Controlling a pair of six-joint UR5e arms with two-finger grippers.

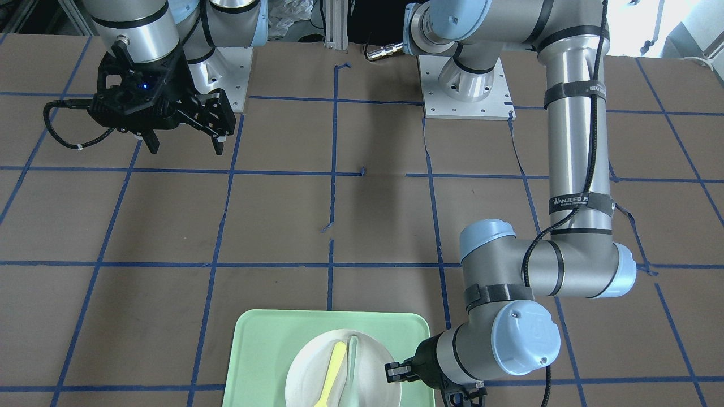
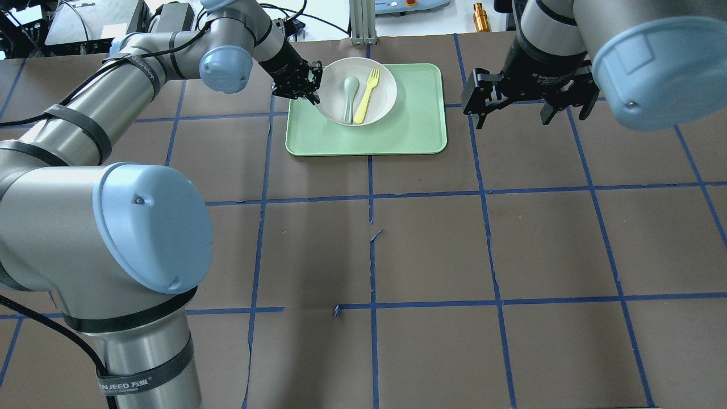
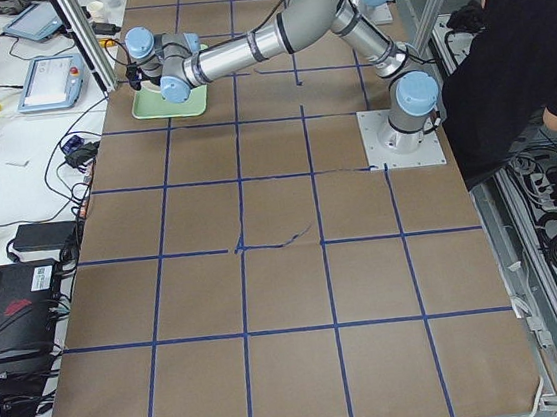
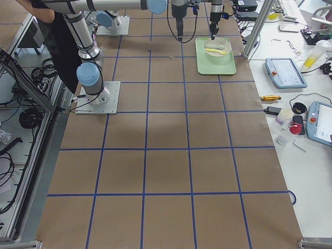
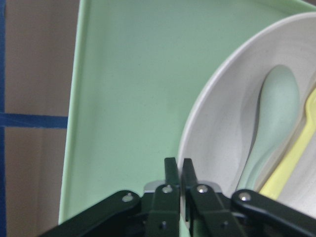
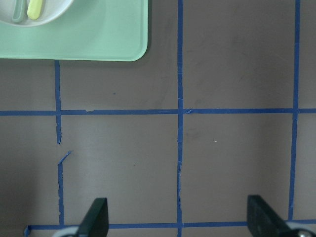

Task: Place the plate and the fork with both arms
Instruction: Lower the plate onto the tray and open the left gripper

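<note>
On the far side of the brown, blue-taped table [image 2: 431, 244], the round, shallow off-white plate [image 2: 385, 94] is held just above the far-left part of a rectangular mint-green plastic tray [image 2: 412, 128]. Lying side by side in the plate are the small pale-yellow plastic fork [image 2: 366, 94], on the right, and a grey-green plastic spoon [image 2: 348, 96], on the left. My left gripper [image 2: 311, 90] is at the plate's left edge. In its wrist view the jaws stand almost together with the raised rim running in between them, so I read them as pinched on that rim. The right gripper [image 2: 513, 120] hangs over bare table just right of the tray, jaws wide apart and holding nothing.

I judge we are carrying the plate, already lifted, over the tray. Next I would lower the plate slowly onto the tray and keep it level, since the cutlery lies loose in it. Then I would bring the right arm across to the fork's handle, taking care to close on the yellow piece and not the spoon beside it.
</note>
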